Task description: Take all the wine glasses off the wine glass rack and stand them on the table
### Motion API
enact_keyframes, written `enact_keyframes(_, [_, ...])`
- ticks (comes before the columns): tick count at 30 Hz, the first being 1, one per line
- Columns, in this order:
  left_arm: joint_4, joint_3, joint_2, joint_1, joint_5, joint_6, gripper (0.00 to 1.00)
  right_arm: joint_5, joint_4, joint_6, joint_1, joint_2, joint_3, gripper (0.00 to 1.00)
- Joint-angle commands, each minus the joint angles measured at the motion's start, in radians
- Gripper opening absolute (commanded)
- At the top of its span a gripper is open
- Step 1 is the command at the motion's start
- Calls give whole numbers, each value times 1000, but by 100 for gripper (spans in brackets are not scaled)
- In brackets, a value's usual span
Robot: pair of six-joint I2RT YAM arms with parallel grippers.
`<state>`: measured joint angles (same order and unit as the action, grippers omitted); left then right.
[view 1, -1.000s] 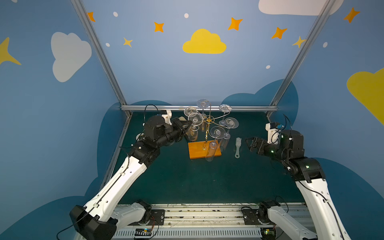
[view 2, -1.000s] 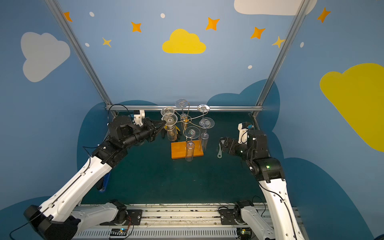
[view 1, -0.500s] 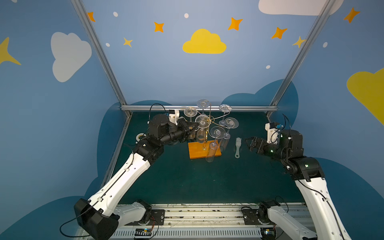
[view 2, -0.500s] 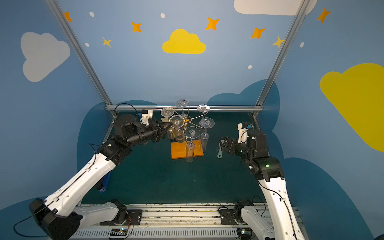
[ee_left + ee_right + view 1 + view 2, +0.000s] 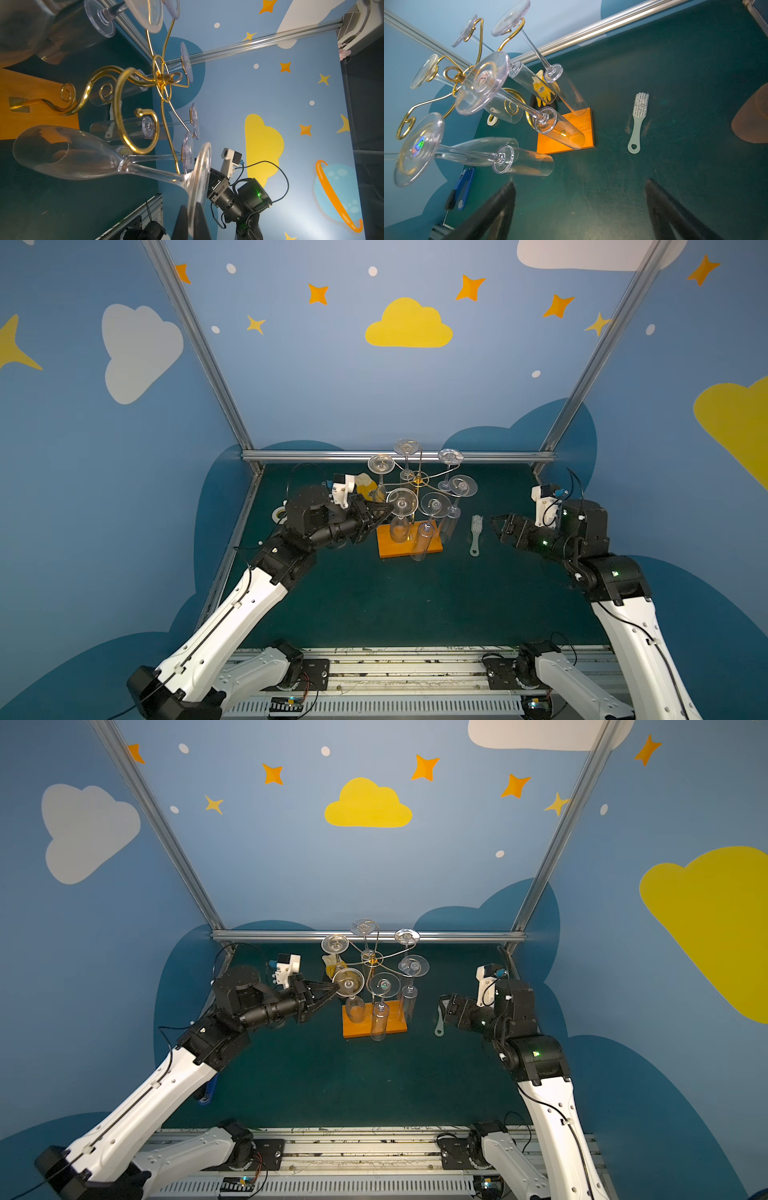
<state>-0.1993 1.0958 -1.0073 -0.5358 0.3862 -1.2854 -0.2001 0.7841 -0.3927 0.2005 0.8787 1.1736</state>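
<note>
Left gripper (image 5: 192, 221) is clamped on the foot rim of the wine glass (image 5: 83, 158). Only the left wrist view shows this, and the stem just outside an empty curl of the wine glass rack (image 5: 135, 128). In both top views, mid-frame, the glass hangs near upright, foot up, bowl down. Right gripper (image 5: 580, 182) stands wide, empty.

I find the wine glass rack (image 5: 388, 549) at mid-frame in both top views, the wine glass (image 5: 401, 502) at its left side, a brush (image 5: 476, 533) lying just right of it, and a tape roll (image 5: 277, 514) well left.
</note>
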Motion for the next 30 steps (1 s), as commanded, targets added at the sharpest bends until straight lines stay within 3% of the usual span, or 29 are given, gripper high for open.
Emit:
enact_keyframes(1, [-60,-38,91,-3,-65,32,3,-6,17,1,5,-17,33,95])
enact_keyframes(10, [-250,-72,290,-3,-271,135,3,-41,27,6,5,-14,82,95])
enact_keyframes(17, [-387,43,309,-3,-383,382,3,-62,45,11,7,19,128,94])
enact_keyframes(23, [-358,161,251,-3,-399,657,3,-77,28,-6,9,52,179,94])
enact_keyframes(30, [-254,270,147,-3,-282,925,3,-100,10,-12,13,99,261,94])
